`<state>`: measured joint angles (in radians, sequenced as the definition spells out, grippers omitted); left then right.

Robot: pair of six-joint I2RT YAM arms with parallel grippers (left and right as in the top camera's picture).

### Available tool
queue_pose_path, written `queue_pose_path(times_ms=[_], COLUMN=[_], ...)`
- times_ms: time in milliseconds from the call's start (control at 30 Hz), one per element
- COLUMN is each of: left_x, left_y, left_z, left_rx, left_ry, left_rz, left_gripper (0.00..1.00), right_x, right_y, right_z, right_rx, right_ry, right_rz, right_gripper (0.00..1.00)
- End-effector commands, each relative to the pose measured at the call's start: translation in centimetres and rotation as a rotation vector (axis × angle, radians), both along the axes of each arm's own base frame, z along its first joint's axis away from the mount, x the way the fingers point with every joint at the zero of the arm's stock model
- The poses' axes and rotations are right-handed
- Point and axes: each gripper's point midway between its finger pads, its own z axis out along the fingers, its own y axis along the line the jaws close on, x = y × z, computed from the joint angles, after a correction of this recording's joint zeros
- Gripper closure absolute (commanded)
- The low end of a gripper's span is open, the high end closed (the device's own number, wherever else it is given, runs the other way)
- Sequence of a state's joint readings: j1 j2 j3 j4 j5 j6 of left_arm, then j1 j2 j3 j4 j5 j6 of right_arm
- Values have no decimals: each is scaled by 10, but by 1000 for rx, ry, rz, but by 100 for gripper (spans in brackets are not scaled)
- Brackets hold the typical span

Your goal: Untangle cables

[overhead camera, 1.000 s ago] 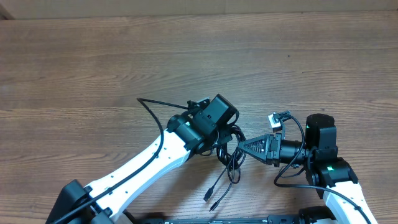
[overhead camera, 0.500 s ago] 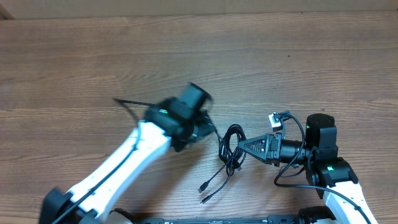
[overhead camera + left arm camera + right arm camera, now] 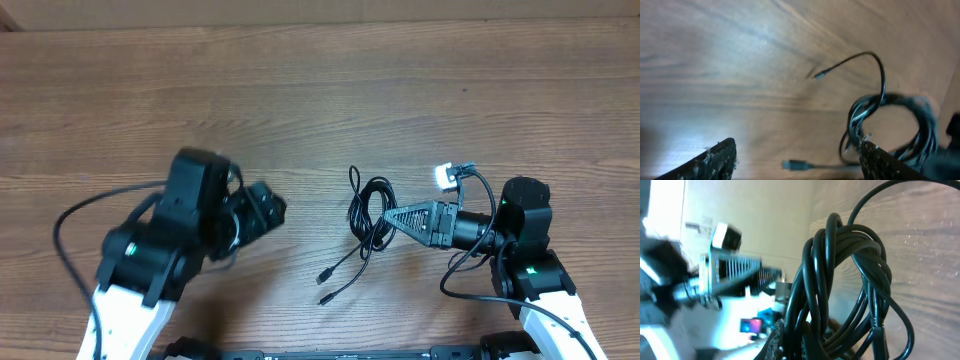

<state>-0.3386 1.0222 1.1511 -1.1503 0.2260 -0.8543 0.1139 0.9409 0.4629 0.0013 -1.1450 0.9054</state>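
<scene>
Cables (image 3: 811, 294) in R gripper (image 3: 386, 217), long axis far-near, tails near-left

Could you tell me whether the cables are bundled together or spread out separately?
Bundled: the cables form one looped knot at the right fingers, with only plug ends trailing loose.
</scene>
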Motion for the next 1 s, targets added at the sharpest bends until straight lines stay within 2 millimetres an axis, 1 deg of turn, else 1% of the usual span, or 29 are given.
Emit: queue_pose_path(times_ms=[0, 33, 67, 167, 267, 367, 467, 600, 667, 767, 800, 867, 967], left_x=[-16, -21, -25, -34, -40, -45, -44, -33, -28, -29, -30, -33, -39], left_y=[6, 8, 9, 8, 6, 7, 6, -6, -17, -36, -39, -38, -42], left_z=[9, 10, 12, 18, 22, 16, 4, -6, -6, -4, -7, -15, -26], left_rx=[19, 21, 19, -9, -39, -61, -69, -102, -137, -209, -223, -219, -240], left_ry=[-37, -36, -38, -58, -74, -43, -28, -67, -106, -160, -152, -131, -93], left_rz=[-52, -53, -53, -66, -72, -33, -20, -70, -135, -270, -285, -284, -303], left_gripper=[23, 23, 23, 23, 23, 22, 22, 25, 25, 28, 29, 32, 39], right_x=[2, 3, 3, 3, -3, -12, -26, -41, -42, -42, -42, -42, -42], right_y=[2, 2, 3, 10, 22, 37, 55, 70, 71, 70, 70, 70, 70], right_z=[12, 14, 17, 39, 62, 77, 80, 81, 83, 85, 86, 88, 91], right_rx=[71, 86, 96, 117, 149, 180, 192, 200, 204, 208, 211, 216, 222], right_ry=[192, 229, 228, 82, -65, -129, -140, -137, -146, -155, -161, -175, -189], right_rz=[-33, -39, -37, 2, 47, 84, 130, 181, 187, 184, 183, 184, 184], right_gripper=[96, 96, 96, 96, 96, 96, 96, 96, 96, 96, 96, 96, 96])
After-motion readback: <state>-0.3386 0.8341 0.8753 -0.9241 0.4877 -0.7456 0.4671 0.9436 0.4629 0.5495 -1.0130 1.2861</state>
